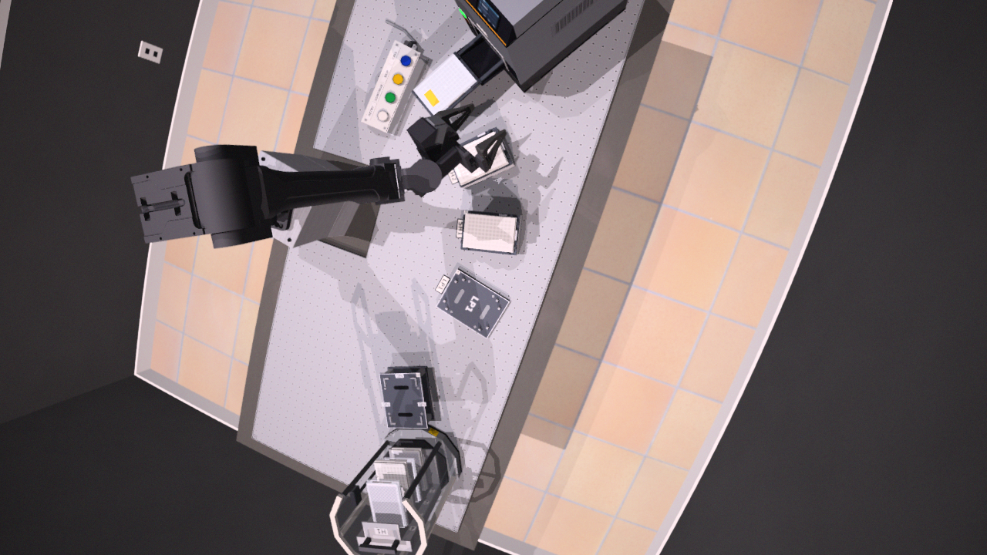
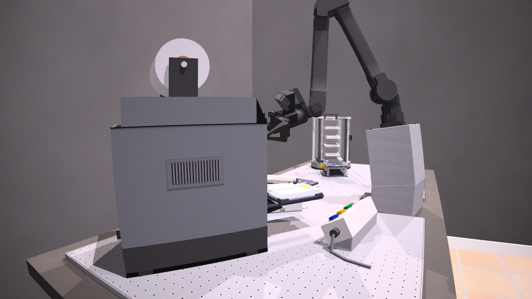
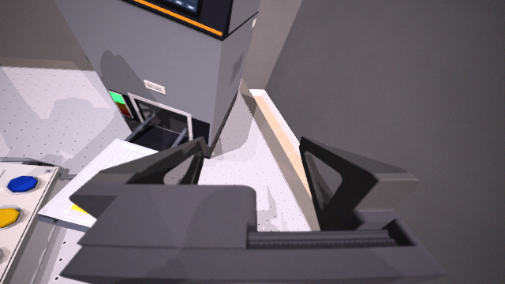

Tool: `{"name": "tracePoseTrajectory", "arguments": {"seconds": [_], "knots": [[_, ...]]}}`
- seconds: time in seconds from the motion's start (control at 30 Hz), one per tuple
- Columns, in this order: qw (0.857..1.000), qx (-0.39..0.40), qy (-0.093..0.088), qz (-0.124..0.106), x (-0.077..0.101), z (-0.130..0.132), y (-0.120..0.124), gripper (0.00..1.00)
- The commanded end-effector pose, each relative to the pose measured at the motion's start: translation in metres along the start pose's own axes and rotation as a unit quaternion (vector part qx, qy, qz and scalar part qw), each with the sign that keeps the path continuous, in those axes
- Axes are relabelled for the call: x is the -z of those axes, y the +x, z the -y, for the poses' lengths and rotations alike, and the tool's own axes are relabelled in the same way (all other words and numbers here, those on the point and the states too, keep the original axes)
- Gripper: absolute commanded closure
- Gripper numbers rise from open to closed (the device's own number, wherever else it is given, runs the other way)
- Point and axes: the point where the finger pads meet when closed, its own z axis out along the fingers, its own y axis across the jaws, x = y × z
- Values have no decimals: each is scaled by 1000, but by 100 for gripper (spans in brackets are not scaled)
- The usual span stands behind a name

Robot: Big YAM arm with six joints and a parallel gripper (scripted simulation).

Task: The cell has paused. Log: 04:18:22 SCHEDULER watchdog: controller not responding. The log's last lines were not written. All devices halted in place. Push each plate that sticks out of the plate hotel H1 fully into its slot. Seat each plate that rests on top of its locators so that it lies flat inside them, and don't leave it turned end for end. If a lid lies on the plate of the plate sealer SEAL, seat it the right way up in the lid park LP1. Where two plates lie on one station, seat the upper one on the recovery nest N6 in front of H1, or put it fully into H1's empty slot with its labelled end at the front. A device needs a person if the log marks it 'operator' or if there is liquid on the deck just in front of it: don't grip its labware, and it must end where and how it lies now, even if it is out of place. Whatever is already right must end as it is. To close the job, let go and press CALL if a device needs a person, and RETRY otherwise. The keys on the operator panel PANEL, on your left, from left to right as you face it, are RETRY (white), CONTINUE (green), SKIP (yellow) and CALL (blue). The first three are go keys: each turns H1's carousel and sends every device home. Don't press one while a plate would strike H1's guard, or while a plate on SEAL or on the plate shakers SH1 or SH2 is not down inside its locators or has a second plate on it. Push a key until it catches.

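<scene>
My gripper (image 1: 486, 121) (image 2: 275, 131) (image 3: 252, 141) is open and empty. It hangs in the air beside the front of the plate sealer SEAL (image 1: 545, 31) (image 2: 189, 178) (image 3: 173, 55), above the plate on the nearer shaker (image 1: 476, 172). A white plate with a yellow label (image 1: 445, 85) (image 2: 294, 191) (image 3: 108, 163) lies on the sealer's drawn-out tray. A second shaker plate (image 1: 490, 232) lies further along. The panel (image 1: 391, 85) (image 2: 349, 223) shows its blue key (image 1: 405, 60) (image 3: 22, 184) and yellow key (image 3: 8, 217). The lid park LP1 (image 1: 473, 302) is bare.
The plate hotel H1 (image 1: 393, 482) (image 2: 332, 143) stands at the far end with several plates in its slots. The dark nest N6 (image 1: 403, 398) (image 2: 334, 167) lies in front of it. The arm's grey pedestal (image 2: 396, 167) stands by the panel.
</scene>
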Motion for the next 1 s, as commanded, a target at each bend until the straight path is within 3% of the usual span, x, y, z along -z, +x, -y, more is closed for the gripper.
{"name": "tracePoseTrajectory", "arguments": {"seconds": [0.0, 0.47, 0.53, 0.67, 0.93, 0.97], "knots": [[1000, 16, 14, 12, 10, 9, -9, 0], [1000, 14, 12, 10, 30, -5, -5, 0], [999, -27, 16, -23, 34, -4, 6, 0], [996, -65, 33, -56, 30, 18, 17, 0], [975, -158, 61, -142, 50, 42, 40, 0], [975, -158, 61, -142, 50, 42, 40, 0]]}}
